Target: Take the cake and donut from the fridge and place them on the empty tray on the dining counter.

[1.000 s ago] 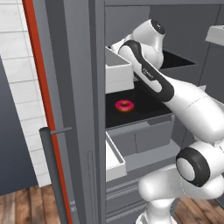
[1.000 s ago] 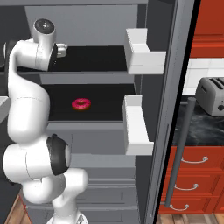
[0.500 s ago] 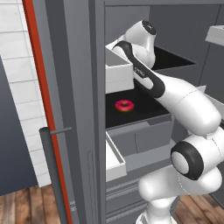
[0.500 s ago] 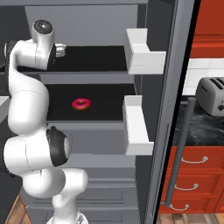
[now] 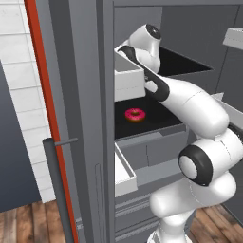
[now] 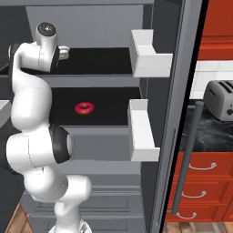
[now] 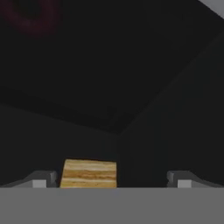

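The fridge [image 6: 166, 68] stands open, and my arm reaches onto its upper black shelf [image 6: 102, 61]. In the hand view the cake [image 7: 89, 173], a small tan layered block, lies between the fingertips of my gripper [image 7: 111, 179], closer to the left fingertip [image 7: 41, 178]. The jaws are wide open and touch nothing. From the right base view my gripper [image 6: 65, 52] is at the left end of that shelf. The donut [image 5: 135, 114] [image 6: 84, 108], pink-iced, lies alone on the shelf below, under my forearm. The tray and dining counter are out of view.
White door bins [image 6: 150, 59] [image 6: 142, 132] hang on the right door and another bin [image 5: 128, 78] sits close beside my hand. A white door bin juts out low on the left. A toaster [image 6: 220, 98] stands on the counter over red cabinets [image 6: 205, 182].
My arm has swung a little to the left and deeper over the upper shelf. The jaws stay open and the donut has not moved.
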